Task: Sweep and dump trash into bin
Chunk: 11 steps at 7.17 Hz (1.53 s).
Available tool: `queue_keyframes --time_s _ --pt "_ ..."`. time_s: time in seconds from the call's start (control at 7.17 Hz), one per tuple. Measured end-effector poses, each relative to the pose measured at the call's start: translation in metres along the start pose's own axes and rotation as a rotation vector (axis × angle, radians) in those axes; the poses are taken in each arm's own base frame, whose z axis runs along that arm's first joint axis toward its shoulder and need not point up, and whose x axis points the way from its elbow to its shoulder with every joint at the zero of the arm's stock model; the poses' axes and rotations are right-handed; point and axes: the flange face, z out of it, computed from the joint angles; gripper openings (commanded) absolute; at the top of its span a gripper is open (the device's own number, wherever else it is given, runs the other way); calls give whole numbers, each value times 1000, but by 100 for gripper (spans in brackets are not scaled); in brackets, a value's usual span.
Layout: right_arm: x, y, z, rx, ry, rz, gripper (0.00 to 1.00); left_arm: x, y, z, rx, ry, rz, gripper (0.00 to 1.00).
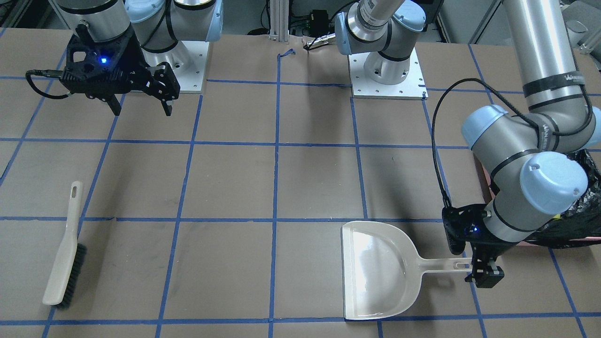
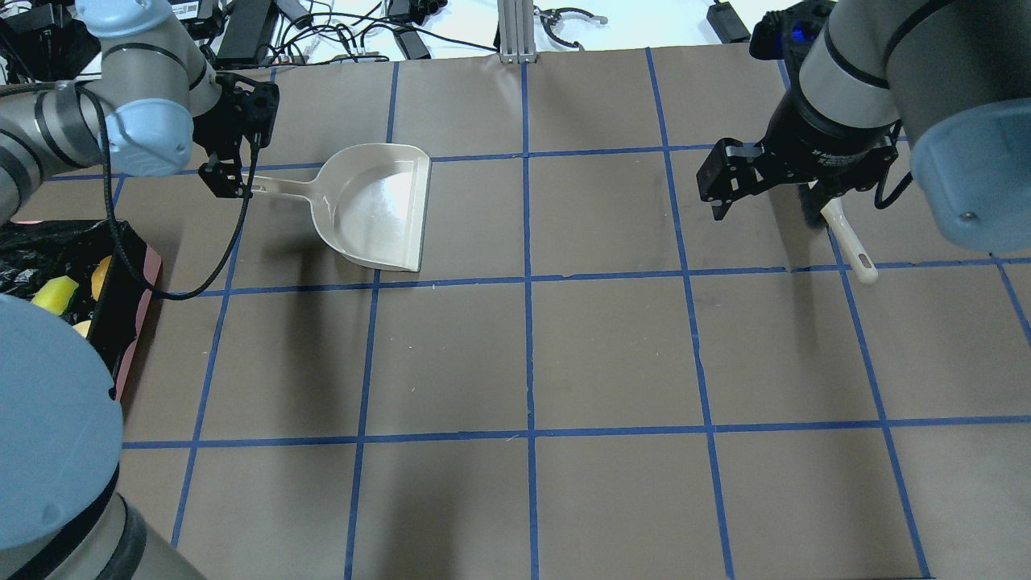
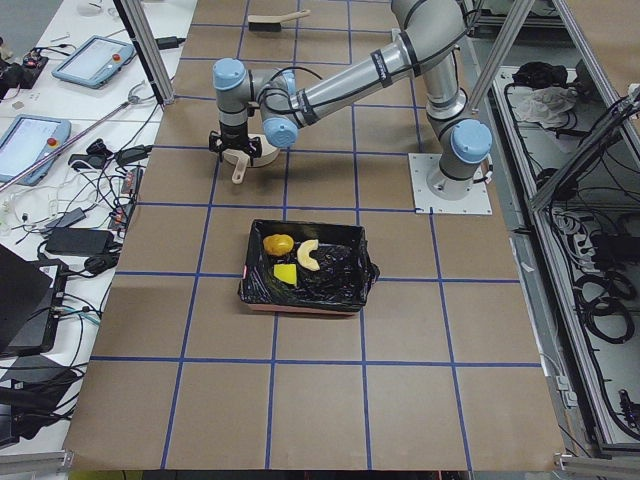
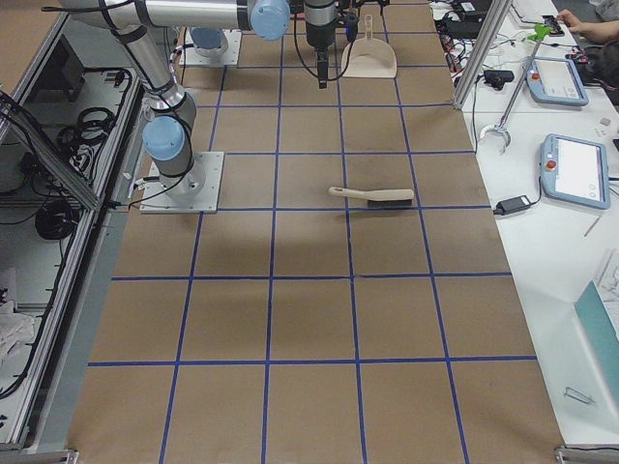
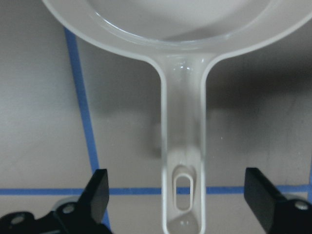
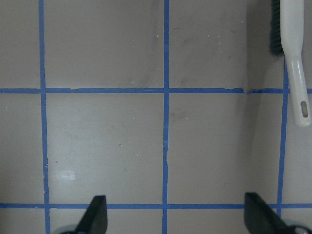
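A table [image 2: 612, 354] papered in brown and gridded with blue tape carries the scene. Near the handle end of the beige plastic dustpan [image 1: 375, 270], on the robot's side of it, stands the rectangular pink-sided bin [image 3: 345, 275], lined with a crinkly black plastic bag. The dustpan lies flat with its pan bare. Well apart from it, out beyond its open mouth, lies a beige hand brush with dark bristles [image 1: 65, 253]. The left gripper [image 5: 179, 195] hangs over the tip of the dustpan's handle, fingers spread wide to either side and clear of it. The right gripper [image 1: 141, 109], fingers also parted and holding nothing, hovers far from the dustpan, near the brush. Lettering on a black band of the left arm is too small to read. Inside the bin sit the trash: a curved tan croissant-like piece [image 3: 308, 254], a glossy golden-brown lump [image 3: 278, 243] and a yellow sponge wedge [image 3: 285, 274].
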Motion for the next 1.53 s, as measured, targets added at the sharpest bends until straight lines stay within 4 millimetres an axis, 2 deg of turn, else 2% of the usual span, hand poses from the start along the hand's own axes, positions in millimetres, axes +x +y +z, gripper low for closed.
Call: queue_keyframes --time_s 0.42,0.7,0.98,1.26,1.53 --pt "-1 -1 0 5 -7 4 100 31 -11 -78 15 31 -135 100" --pt "-1 -1 -1 6 -3 6 100 55 -31 -123 25 44 -332 100" --pt "-1 -1 -5 16 -3 6 100 77 -59 -161 36 36 -621 100" --pt "-1 -1 -6 19 -1 5 100 96 -91 -183 40 25 -933 100" --pt "-1 -1 -8 23 2 4 100 114 -125 -183 13 42 -1261 100"
